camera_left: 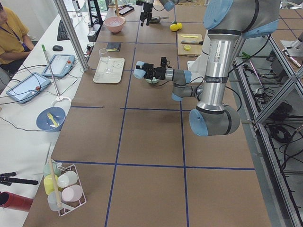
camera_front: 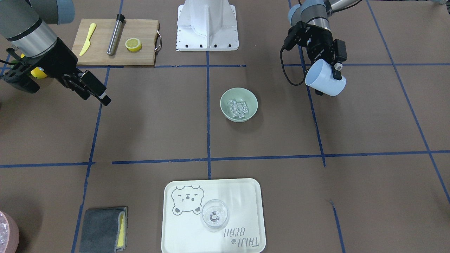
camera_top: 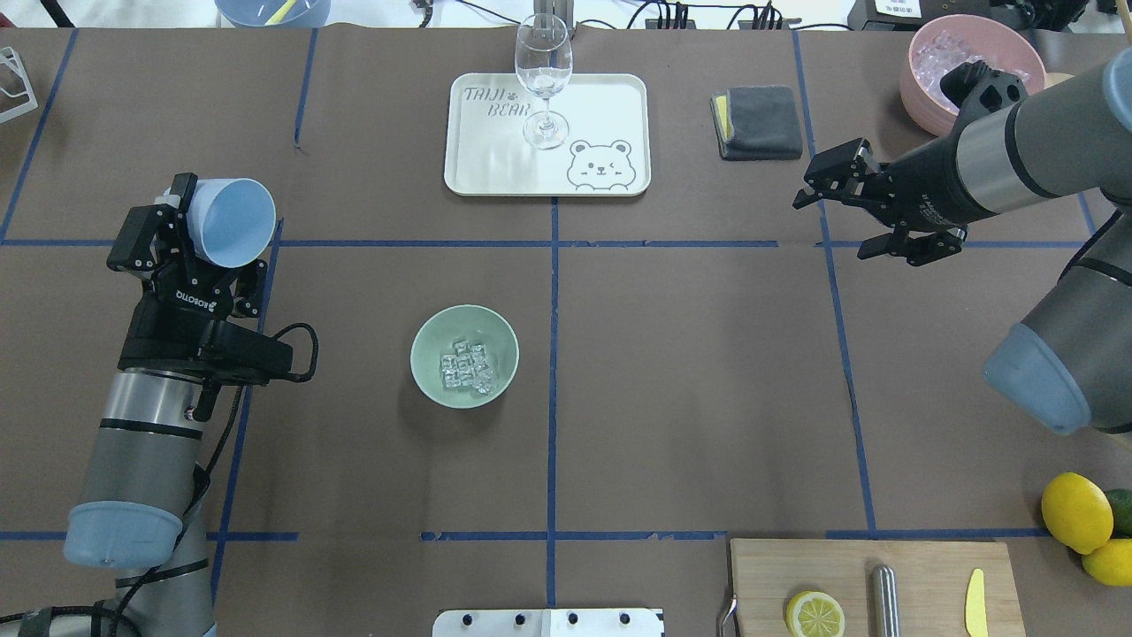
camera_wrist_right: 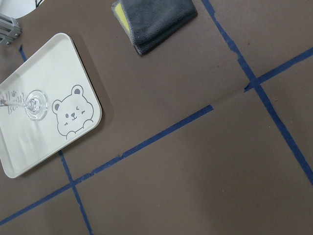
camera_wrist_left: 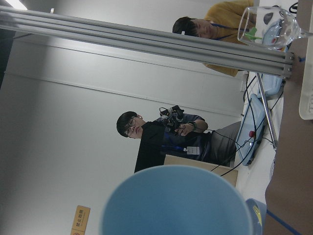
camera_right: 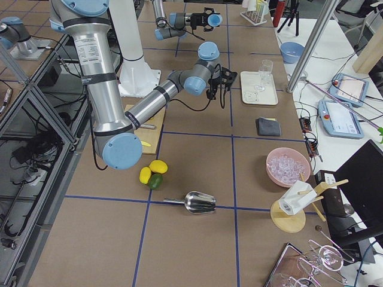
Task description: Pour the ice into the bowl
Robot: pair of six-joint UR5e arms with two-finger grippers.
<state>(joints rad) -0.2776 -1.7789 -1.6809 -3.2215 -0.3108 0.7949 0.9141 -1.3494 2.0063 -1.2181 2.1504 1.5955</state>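
Observation:
The pale sage-green bowl (camera_top: pixel 423 341) stands on the table left of centre, and it also shows in the front-facing view (camera_front: pixel 225 100). A small heap of clear ice cubes (camera_top: pixel 466 364) lies inside it (camera_front: pixel 238 108). My left gripper (camera_top: pixel 190 228) is shut on a light blue cup (camera_top: pixel 232 221), held tilted above the table well to the left of and beyond the bowl. The cup's inside looks empty. The cup's rim fills the bottom of the left wrist view (camera_wrist_left: pixel 176 200). My right gripper (camera_top: pixel 831 221) is open and empty, far to the right of the bowl.
A white bear tray (camera_top: pixel 495 150) with a wine glass (camera_top: pixel 542 80) stands at the far middle. A grey cloth (camera_top: pixel 756 121) and a pink container of ice (camera_top: pixel 968 66) are at the far right. A cutting board (camera_top: pixel 778 566) with a lemon half and whole lemons (camera_top: pixel 1074 511) is at the near right.

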